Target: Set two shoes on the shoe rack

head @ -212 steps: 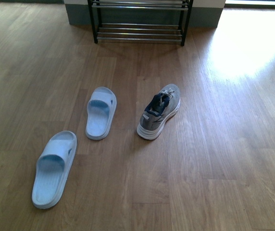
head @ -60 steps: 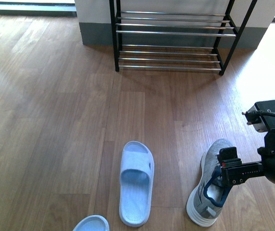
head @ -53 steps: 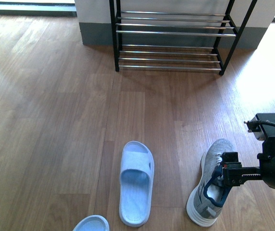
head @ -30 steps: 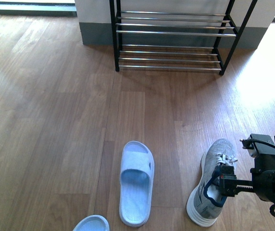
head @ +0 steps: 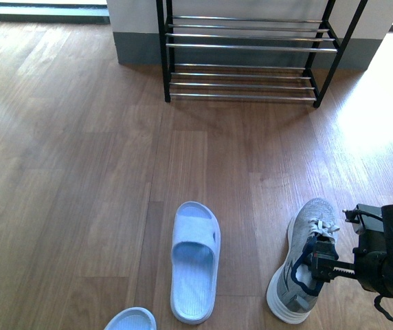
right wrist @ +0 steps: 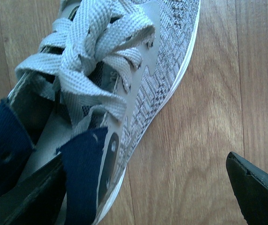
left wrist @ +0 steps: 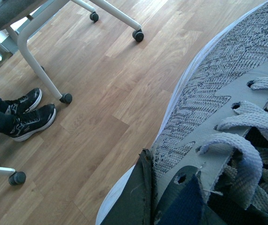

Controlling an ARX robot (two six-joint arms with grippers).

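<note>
A grey sneaker [head: 298, 265] lies on the wooden floor at the lower right of the front view, toe toward the shoe rack [head: 244, 55] at the far wall. My right gripper [head: 322, 267] is open over its collar; in the right wrist view one finger sits by the navy lining and the other finger [right wrist: 256, 187] stands off over bare floor, the gripper [right wrist: 141, 199] straddling the sneaker's [right wrist: 124, 70] side. My left gripper [left wrist: 169, 204] is shut on another grey sneaker [left wrist: 218, 93] at its collar, seen only in the left wrist view. Two pale blue slides [head: 195, 261] [head: 131, 320] lie to the left.
Bare wooden floor stretches between the shoes and the rack. In the left wrist view a white office chair's legs on casters [left wrist: 66, 97] and a seated person's black sneakers [left wrist: 28, 119] stand nearby.
Over the last second my right arm has come down and slightly left, its fingers settling lower around the floor sneaker's collar. The shoes have not shifted. Since 3.5 s ago the view moved closer to the rack.
</note>
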